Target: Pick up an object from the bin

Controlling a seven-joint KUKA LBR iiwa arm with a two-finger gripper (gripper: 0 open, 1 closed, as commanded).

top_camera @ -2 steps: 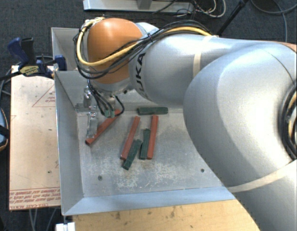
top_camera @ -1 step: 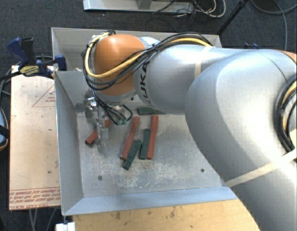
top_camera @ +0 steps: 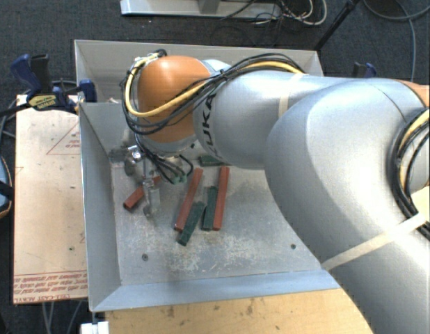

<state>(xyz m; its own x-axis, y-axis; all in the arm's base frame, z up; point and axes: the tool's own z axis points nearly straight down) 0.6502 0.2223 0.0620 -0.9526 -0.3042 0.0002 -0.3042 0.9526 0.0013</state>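
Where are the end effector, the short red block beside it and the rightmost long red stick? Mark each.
end effector (top_camera: 149, 204): camera view, at its lower tip.
short red block (top_camera: 133, 200): camera view, middle of its top.
rightmost long red stick (top_camera: 220, 197): camera view, halfway along it.

short block (top_camera: 133, 199) just left of gripper (top_camera: 151, 206), sticks (top_camera: 189, 199) right, in bin (top_camera: 98, 221)

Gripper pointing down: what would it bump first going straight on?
Probably the bin floor just beside the short red-brown block; the gripper might clip that block instead, depth is unclear.
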